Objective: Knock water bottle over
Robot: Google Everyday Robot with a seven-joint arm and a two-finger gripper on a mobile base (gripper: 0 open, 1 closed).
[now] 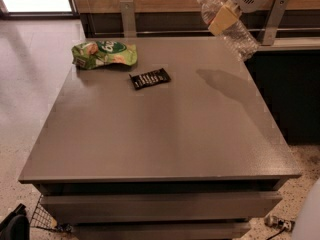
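Clear water bottle (243, 37) tilted above grey table (160, 134) | end effector (223, 20) top right, pinching its neck

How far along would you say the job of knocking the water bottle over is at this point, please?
Done: the pincer is shut on the water bottle. In hand: the bottle hangs tilted over the table's far right corner. Left: it is not yet lying on its side on the table.

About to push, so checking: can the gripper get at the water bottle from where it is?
Likely yes. The gripper sits right against the tilted water bottle at the table's far right corner, with nothing between them.
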